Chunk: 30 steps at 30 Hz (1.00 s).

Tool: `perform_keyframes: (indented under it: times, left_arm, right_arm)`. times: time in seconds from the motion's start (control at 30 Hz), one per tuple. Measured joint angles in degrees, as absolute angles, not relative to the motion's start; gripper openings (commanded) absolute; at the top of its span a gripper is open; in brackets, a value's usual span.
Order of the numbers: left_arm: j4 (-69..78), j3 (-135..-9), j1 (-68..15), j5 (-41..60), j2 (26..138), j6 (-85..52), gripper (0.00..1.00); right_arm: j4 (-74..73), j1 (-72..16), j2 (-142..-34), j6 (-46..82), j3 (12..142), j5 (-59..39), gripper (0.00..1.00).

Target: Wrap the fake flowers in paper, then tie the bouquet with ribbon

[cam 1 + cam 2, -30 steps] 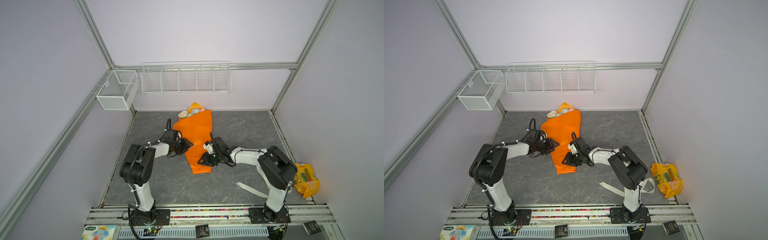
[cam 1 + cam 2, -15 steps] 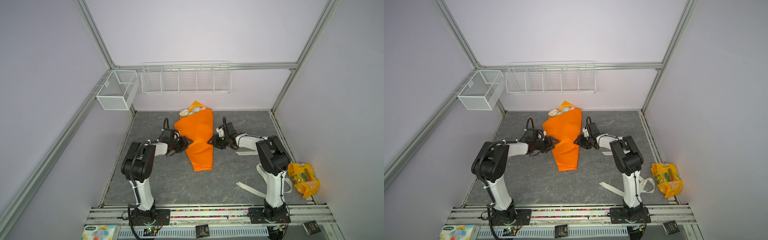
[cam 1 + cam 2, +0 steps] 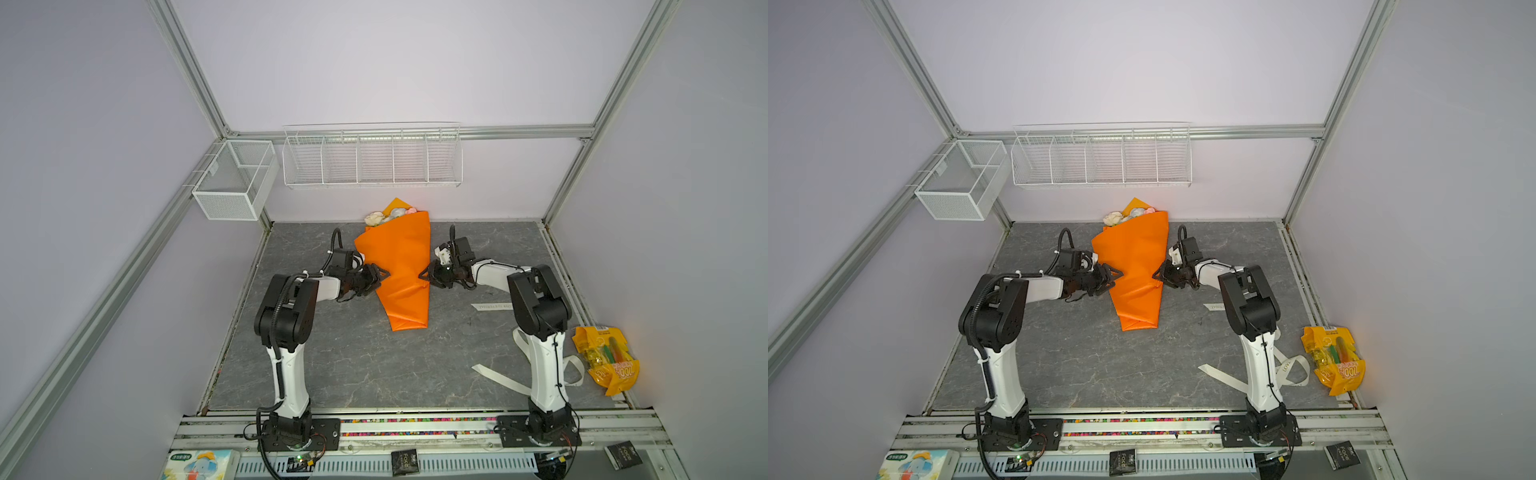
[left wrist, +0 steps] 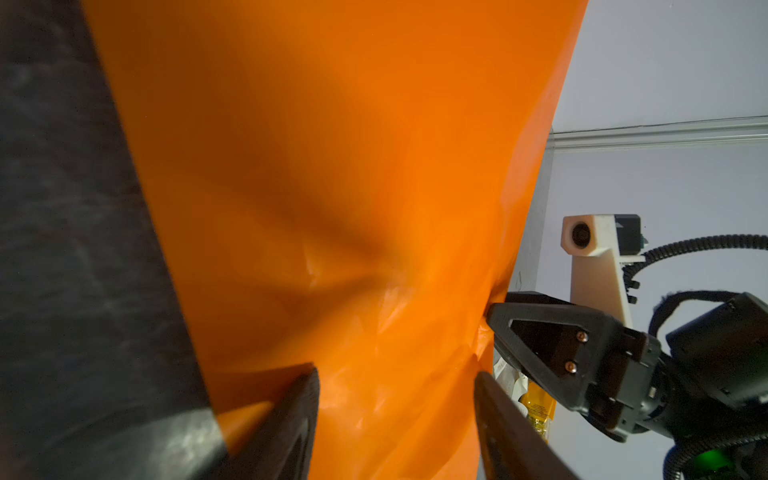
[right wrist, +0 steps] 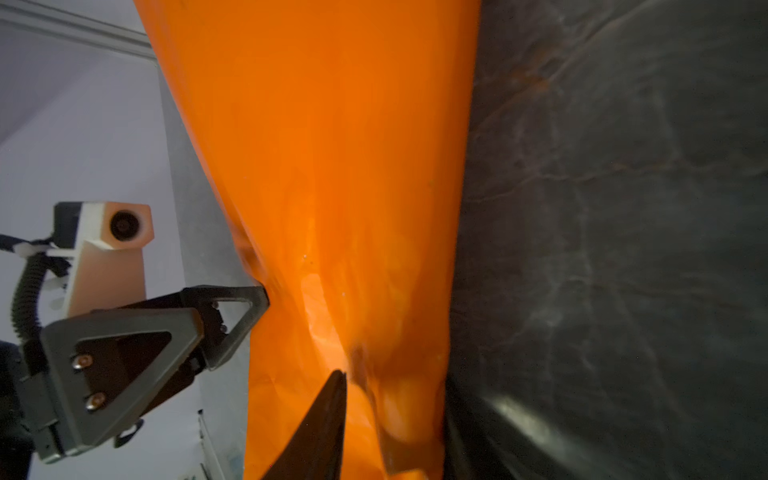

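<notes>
1. While the left fingers and right fingers face each other across the waist of the orange wrap, we read the step as cinching it round the stems, ready for tying.
2. Bouquet of fake flowers: inside the wrap, heads poking out of the wide end beyond both sets of fingers, toward the back wall. Stems are hidden, presumably running between the fingers.
3. Left fingers: apart, the wrap's thick side between them, sheet dented at one tip. We take that as a hold on the wrap.
4. Right fingers: closer together, tips at the opposite edge, sheet puckered there. Clamped or not, we cannot tell.
5. To do it well: squeeze level and equally from both sides, so the cone neither slides on the worktop nor tears.
6. Cream ribbon lies well to the near side of the right fingers, by that arm's base. One side must hold before the other lets go to fetch it.
7. Pose: both arms reach low, forearms near level, wrists turned inward and rolled sideways, upper links upright over their bases.
</notes>
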<state>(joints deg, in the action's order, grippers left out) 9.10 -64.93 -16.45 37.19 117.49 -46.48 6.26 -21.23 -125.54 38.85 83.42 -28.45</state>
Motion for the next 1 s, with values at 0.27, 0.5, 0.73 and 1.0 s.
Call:
perform_keyframes:
  times: [0.27,0.5,0.73,1.0]
  left_arm:
    - [8.64,-68.82,-16.38,37.15,120.18,-46.70,0.60]
    - [7.27,-64.23,-15.84,35.88,115.52,-46.35,0.67]
    - [1.39,-61.84,-15.00,34.83,108.44,-44.93,0.75]
    - [0.01,-59.40,-15.00,35.92,97.80,-44.42,0.76]
  right_arm:
    - [9.39,-19.94,-129.19,37.10,89.30,-30.17,0.41]
    - [14.74,-18.61,-122.52,34.22,85.17,-28.29,0.58]
    - [22.50,-15.29,-99.04,29.67,73.69,-19.31,0.61]
    - [34.50,-9.56,-81.36,28.60,59.94,-4.40,0.58]
